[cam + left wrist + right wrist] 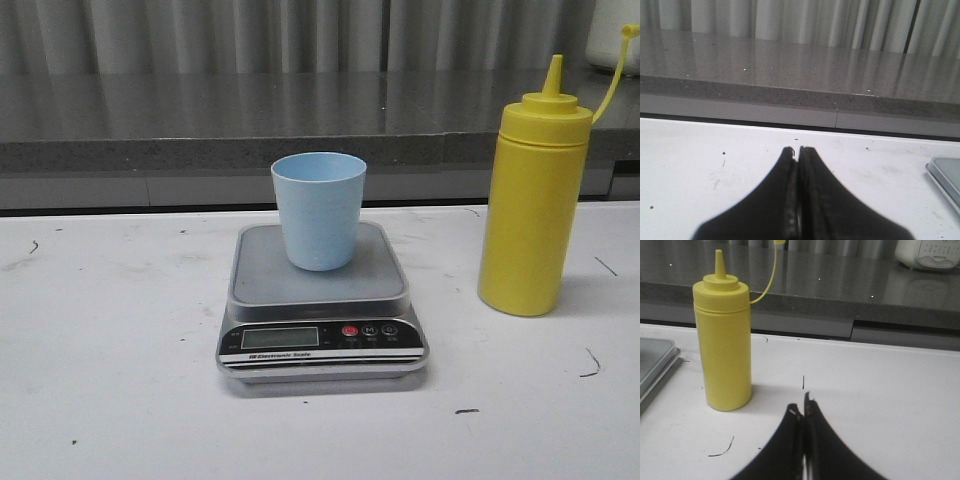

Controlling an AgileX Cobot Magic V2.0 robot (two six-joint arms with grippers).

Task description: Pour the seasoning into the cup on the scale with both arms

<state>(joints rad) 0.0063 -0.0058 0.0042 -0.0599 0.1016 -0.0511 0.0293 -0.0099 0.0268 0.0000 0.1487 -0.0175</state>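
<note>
The pale blue cup (pixel 319 210) stands upright on the steel platform of the silver-grey scale (pixel 320 300) at the table's middle. To its right the tall yellow seasoning bottle (pixel 533 200) stands upright, its tip cap dangling on a tether. Neither arm shows in the front view. In the left wrist view my left gripper (pixel 797 149) is shut and empty over bare table, with a corner of the scale (pixel 946 175) beside it. In the right wrist view my right gripper (pixel 802 407) is shut and empty, a short way from the seasoning bottle (pixel 724 337), not touching it.
A grey stone ledge (pixel 250 120) runs along the back of the white table (pixel 100 350), with a curtain behind it. A white appliance (pixel 930 254) sits on the ledge at the far right. Small dark marks dot the tabletop.
</note>
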